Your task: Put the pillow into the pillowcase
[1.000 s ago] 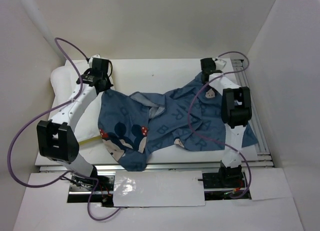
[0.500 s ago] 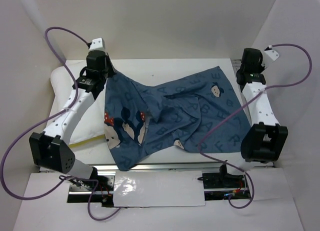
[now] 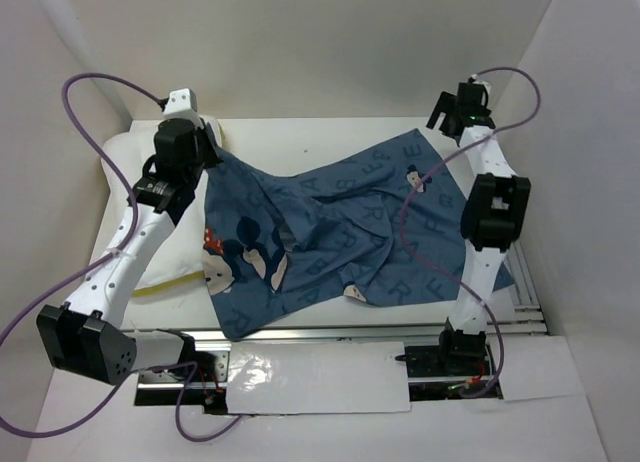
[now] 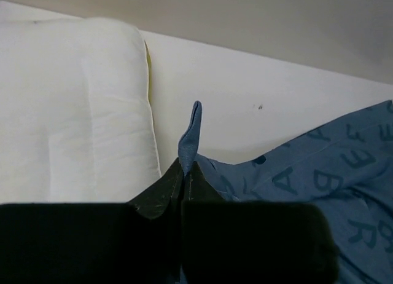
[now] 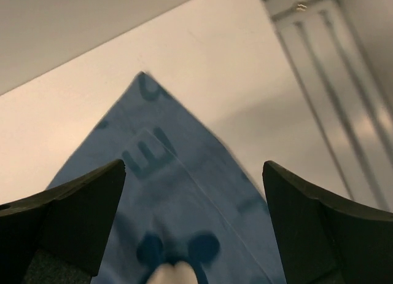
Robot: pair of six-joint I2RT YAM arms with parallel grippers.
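Item 1, pillowcase (image 3: 340, 232): blue fabric with darker blue letters and cartoon mouse faces. I log it spread and creased across the middle and right of the table, its far right corner lying flat. The pillow is outside it, and I cannot tell whether anything is inside.

Item 2, pillow (image 3: 120, 157): white, puffy and quilted, along the table's left side. A yellow strip shows at its near edge. The pillowcase's left edge meets it; I cannot tell whether the two overlap.

Item 3, left gripper (image 4: 184, 173): pressed together on a fold at the pillowcase's far left edge, just beside the pillow. A tongue of blue cloth stands up past the fingertips.

Item 4, right gripper (image 5: 193, 167): jaws wide apart, holding nothing, over the far right corner of the pillowcase.

Item 5, table (image 3: 320, 142): white top, bare along the far edge, with metal rails (image 3: 520, 302) down its right side.

Item 6, surroundings: plain white walls (image 3: 320, 42) on three sides. Purple cables (image 3: 90, 82) loop off both arms.
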